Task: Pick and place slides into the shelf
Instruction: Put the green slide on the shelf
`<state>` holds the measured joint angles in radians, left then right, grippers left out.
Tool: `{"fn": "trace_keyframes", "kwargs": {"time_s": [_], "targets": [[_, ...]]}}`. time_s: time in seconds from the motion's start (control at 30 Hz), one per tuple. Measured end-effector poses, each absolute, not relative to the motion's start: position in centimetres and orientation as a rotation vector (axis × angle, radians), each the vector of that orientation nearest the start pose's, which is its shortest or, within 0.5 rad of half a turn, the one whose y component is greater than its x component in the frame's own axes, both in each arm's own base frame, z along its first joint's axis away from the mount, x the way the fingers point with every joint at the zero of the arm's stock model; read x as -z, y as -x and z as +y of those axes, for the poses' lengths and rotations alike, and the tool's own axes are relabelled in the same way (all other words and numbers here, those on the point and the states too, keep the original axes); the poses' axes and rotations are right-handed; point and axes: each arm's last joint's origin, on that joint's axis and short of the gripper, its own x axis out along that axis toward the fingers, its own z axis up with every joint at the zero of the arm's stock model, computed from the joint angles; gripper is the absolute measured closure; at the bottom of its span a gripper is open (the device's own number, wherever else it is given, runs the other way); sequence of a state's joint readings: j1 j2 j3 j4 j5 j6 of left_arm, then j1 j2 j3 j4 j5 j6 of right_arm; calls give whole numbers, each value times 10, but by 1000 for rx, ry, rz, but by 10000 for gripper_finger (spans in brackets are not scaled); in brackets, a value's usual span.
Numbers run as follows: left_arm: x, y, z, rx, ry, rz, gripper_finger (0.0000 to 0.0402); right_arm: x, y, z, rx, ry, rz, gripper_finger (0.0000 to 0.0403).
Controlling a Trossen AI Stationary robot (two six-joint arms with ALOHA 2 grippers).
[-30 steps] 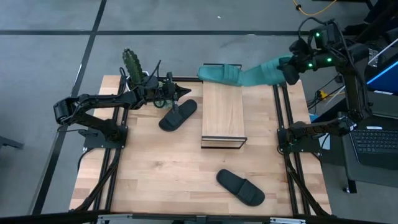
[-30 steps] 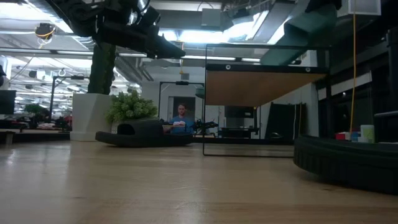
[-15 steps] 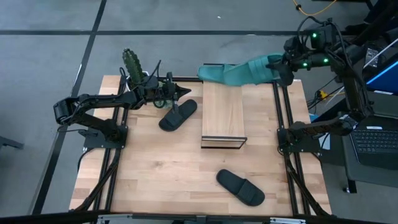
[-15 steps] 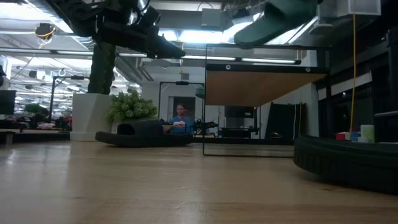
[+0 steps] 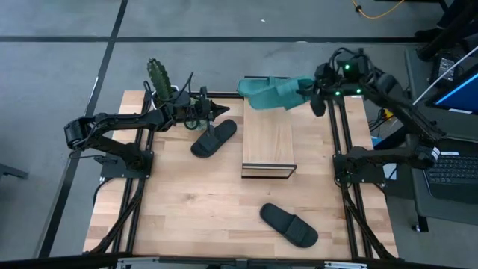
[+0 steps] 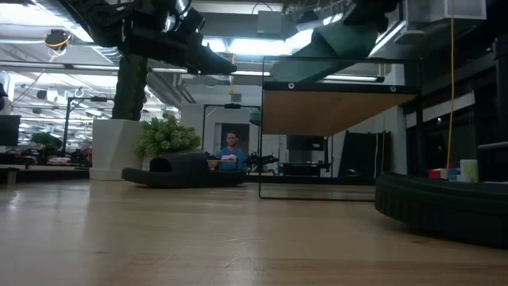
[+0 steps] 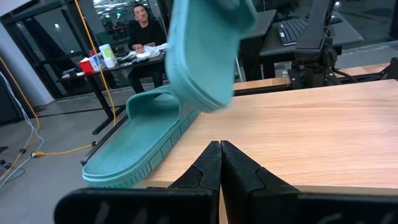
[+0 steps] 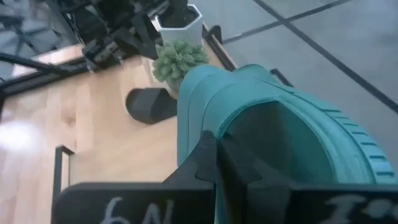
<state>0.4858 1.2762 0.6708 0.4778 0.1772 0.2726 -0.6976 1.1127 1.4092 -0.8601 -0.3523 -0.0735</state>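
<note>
While the right gripper [image 5: 312, 91], clamped on a teal slide [image 5: 287, 91], hovers at upper centre over the shelf's [image 5: 268, 138] far end beside what looks like another teal slide [image 5: 254, 87], lowering comes next; the left gripper [image 5: 216, 110] idles closed, upper left.

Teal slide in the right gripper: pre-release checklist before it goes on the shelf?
1. Grip: right gripper shut on the carried teal slide: ok.
2. Position: slide over the shelf far end: ok.
3. Height above the shelf top: clear of it in the low view: ok.
4. Landing spot: second teal slide already lies at that end, room beside it, just nearer: ok.
5. Left gripper shut, empty, beside the shelf over a black slide: ok.
6. Slide level: tilted: not ok.
</note>
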Motion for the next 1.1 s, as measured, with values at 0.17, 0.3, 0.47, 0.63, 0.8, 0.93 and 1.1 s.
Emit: {"fn": "trace_keyframes", "kwargs": {"time_s": [0.17,0.3,0.47,0.63,0.8,0.93,1.1], "targets": [[-254,-245,124,-289,-228,162,401,-394,-163,-114,305,-275,455,397],[-254,-245,124,-289,-228,162,401,-380,-162,-106,292,-303,401,397],[-254,-245,124,-289,-229,162,401,-363,-160,-99,300,-437,342,397],[-254,-245,124,-289,-229,162,401,-345,-166,-97,271,-527,286,397],[-254,-245,124,-289,-229,162,401,-327,-176,-98,238,-618,278,397],[-254,-245,124,-289,-229,162,401,-312,-182,-101,246,-673,279,397],[-254,-245,124,-289,-229,162,401,-306,-186,-104,254,-759,267,397]]}}
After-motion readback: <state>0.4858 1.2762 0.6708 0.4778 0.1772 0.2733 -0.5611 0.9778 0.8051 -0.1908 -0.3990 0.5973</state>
